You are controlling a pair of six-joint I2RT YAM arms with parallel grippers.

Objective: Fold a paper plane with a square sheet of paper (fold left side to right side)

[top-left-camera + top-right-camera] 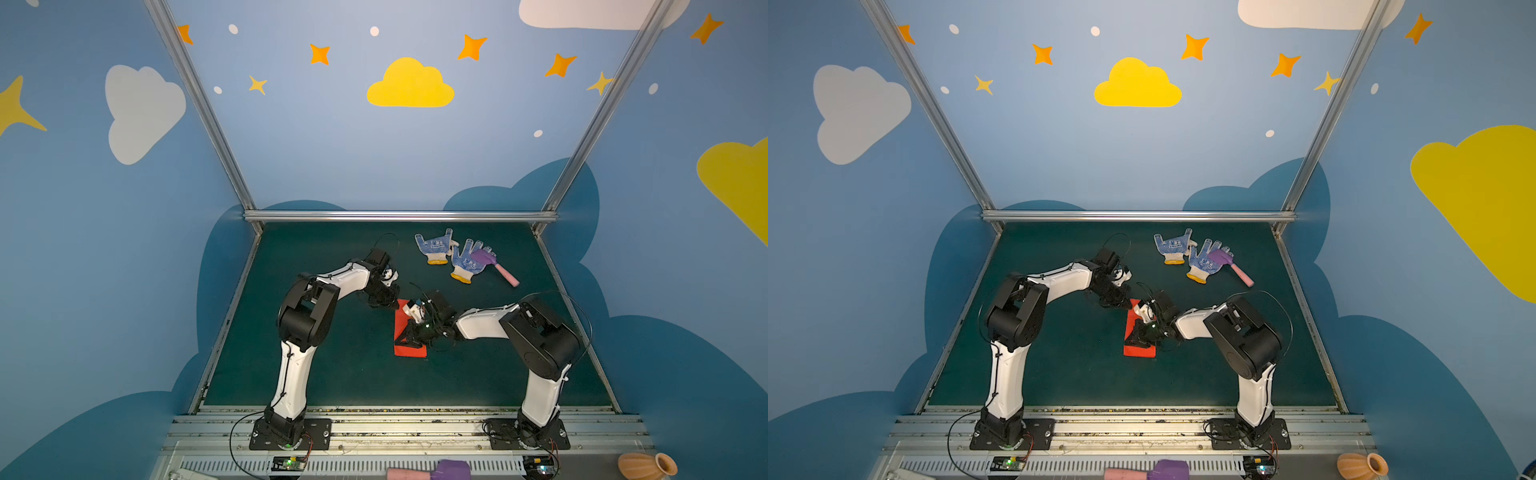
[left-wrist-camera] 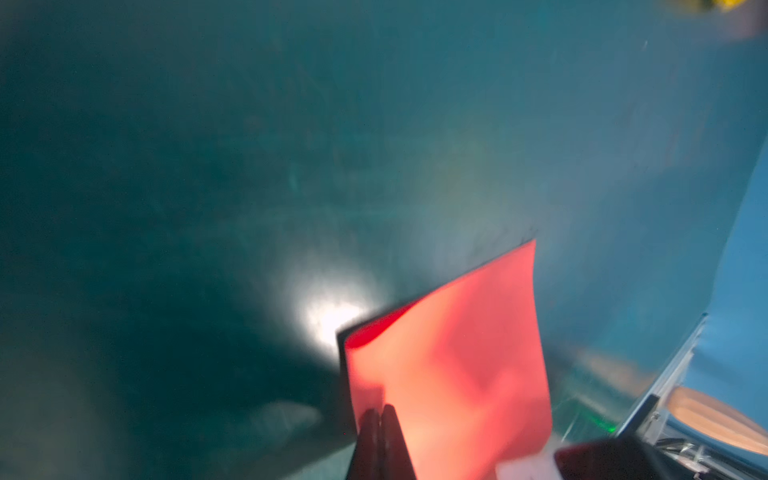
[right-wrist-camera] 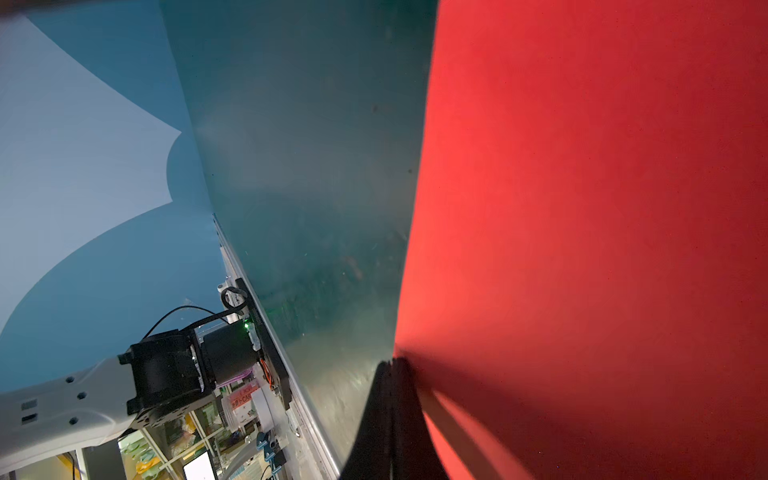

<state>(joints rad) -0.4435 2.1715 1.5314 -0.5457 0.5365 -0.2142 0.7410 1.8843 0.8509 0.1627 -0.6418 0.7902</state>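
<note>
1. Square sheet of thin bright red paper (image 1: 410,351) lies folded narrow, midway on the dark green mat (image 1: 332,365).
2. Left gripper (image 2: 380,412), jaws together, presses its far corner; if it slips off, I'd expect the layers to spring apart.
3. Right gripper (image 3: 392,363), jaws together, touches the left edge; dragging could skew my crease.

Left end effector (image 2: 381,417) and right end effector (image 3: 392,368) closed, angled downward, close together

Green table (image 1: 332,374): red paper (image 1: 409,352), gloves (image 1: 434,248), spatula (image 1: 496,266) seemingly overlapping one
</note>
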